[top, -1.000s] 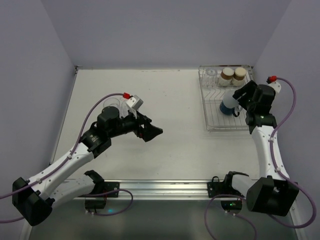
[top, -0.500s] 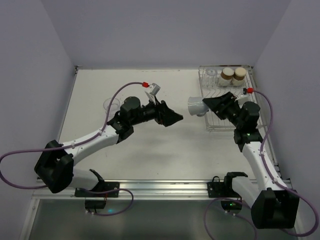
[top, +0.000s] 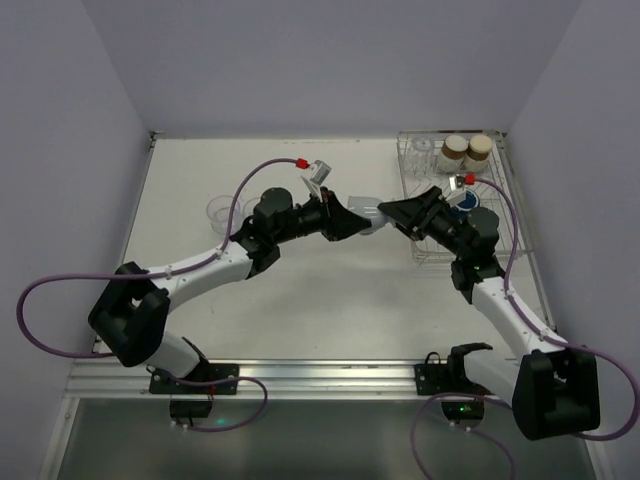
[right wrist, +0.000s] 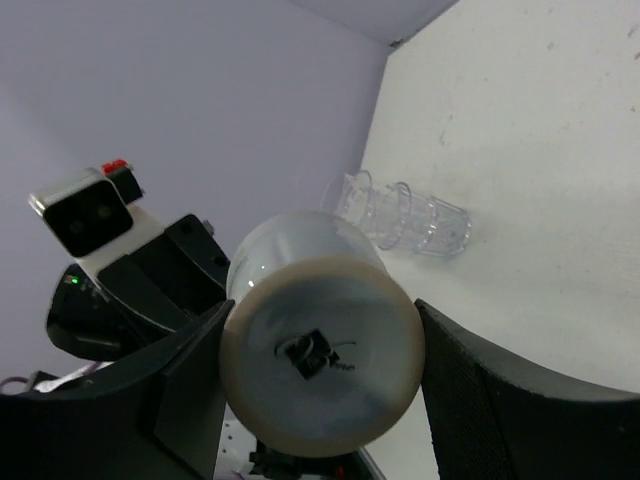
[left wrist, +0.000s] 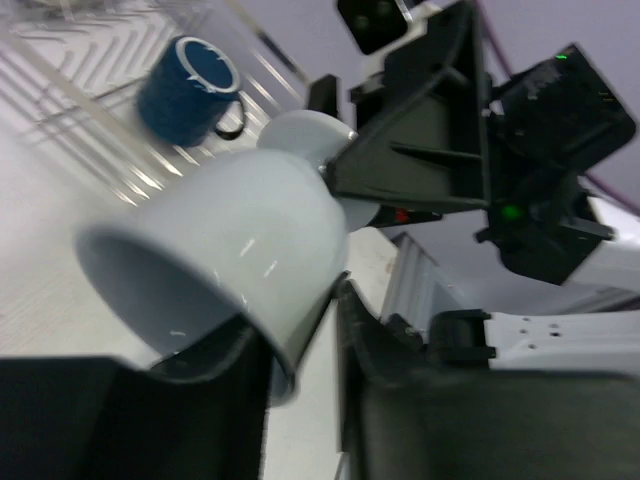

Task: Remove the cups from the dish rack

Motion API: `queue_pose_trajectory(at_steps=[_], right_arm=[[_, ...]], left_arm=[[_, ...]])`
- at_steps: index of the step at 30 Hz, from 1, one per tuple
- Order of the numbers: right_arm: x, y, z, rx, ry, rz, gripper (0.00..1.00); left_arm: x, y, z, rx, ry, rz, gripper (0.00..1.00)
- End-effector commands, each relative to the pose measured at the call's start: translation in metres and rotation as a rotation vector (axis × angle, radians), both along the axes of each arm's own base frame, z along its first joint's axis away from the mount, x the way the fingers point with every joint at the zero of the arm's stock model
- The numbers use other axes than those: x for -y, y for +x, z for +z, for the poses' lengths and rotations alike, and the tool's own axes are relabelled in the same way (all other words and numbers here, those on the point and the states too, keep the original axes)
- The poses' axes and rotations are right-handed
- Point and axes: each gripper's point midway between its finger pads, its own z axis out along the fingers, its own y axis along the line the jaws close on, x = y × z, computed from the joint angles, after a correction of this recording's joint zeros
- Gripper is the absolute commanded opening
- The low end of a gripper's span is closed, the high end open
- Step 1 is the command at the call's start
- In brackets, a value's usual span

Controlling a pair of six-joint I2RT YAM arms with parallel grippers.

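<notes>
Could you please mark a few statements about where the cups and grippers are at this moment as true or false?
1. The right gripper grips a white cup at its base end. True.
2. The blue mug stands on the table outside the rack. False: it sits inside the dish rack.
3. Clear tumblers are on the table, on the left arm's side. True.
4. The two cream cups with brown bands are out of the rack. False: both stand at the rack's far end.
</notes>
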Motion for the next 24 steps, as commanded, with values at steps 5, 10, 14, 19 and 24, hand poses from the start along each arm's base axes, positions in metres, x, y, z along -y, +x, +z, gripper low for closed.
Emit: queue_pose_trajectory(at_steps=[5,10,14,19,24], right_arm=[[-0.026,-0.008,0.009,0.047,0.063,0.108,0.33],[-0.019,-0.002,-0.003,0.035,-0.011,0.039,0.99],[-0.006,-0.003,-0.021,-0.014,-0.124,-0.033,0.99],[0.007,-0.011,-0.041,-0.004,-0.243,-0.072,0.99],[0.028,-0.018,-0.059,-0.012,-0.360,-0.160,0.99]], left_arm=[[0.000,0.004,0.047,0.131,-0.097,0.046,0.00],[-0.017,0.033,0.040,0.136,0.067,0.217,0.00],[-0.040,0.062,0.028,0.140,0.261,0.377,0.00],[-0.067,0.092,-0.016,0.087,0.600,0.482,0.00],[-0.087,0.112,-0.054,0.010,0.926,0.453,0.00]])
